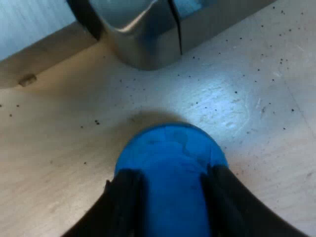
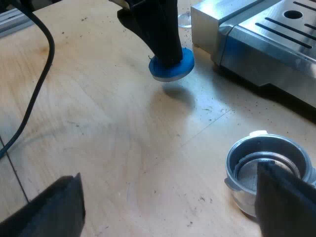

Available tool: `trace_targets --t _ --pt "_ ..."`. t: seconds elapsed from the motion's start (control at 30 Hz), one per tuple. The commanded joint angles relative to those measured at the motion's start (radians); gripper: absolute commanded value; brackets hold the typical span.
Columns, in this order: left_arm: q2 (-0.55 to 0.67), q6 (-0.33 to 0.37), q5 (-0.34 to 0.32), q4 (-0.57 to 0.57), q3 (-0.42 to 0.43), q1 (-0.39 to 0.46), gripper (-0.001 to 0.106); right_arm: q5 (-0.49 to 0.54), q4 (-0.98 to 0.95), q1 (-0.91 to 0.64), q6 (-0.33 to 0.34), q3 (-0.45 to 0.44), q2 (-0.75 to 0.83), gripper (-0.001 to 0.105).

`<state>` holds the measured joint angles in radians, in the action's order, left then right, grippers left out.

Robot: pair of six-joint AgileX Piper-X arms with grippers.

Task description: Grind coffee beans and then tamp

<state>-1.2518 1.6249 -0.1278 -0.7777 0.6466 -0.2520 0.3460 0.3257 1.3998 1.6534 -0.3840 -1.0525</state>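
While our left gripper (image 1: 170, 190) clamps its two black fingers (image 1: 123, 202) on the blue tamper (image 1: 170, 148), one to each side of its stem, the tamper's round base spreads beyond the fingertips over the pale wooden counter (image 1: 54, 148), which is dotted with dark specks. Just beyond it in the left wrist view rises a rounded metal corner of the espresso machine (image 1: 143, 44). From the right wrist view we see the left gripper (image 2: 165, 52) holding the tamper (image 2: 180, 66) clear of the counter (image 2: 108, 123). Its shadow falls on the wood a little apart from the base, near the corner of the espresso machine (image 2: 266, 44) and its slotted metal tray. The tamper hangs well in from the counter's edge where a metal rail runs. Our right gripper (image 2: 168, 185) has its fingers (image 2: 57, 210) spread wide, grasping nothing, low over the counter. The metal holder (image 2: 232, 165) stands on the counter near the machine's tray and well apart from the tamper, its round basket facing up with bare metal showing inside. One of our right fingers stands in front of the holder's rim; we cannot tell whether it touches, and the holder's handle is hidden.
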Motion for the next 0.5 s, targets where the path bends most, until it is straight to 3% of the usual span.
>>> trace_targets --t 0.03,0.5 --pt "0.000 0.006 0.024 0.029 -0.010 0.000 0.000 -0.007 0.008 0.001 0.014 0.000 0.003 0.072" --pt "-0.063 -0.005 0.020 -0.008 -0.015 0.000 0.001 -0.007 0.008 0.001 0.004 0.000 0.003 0.072"
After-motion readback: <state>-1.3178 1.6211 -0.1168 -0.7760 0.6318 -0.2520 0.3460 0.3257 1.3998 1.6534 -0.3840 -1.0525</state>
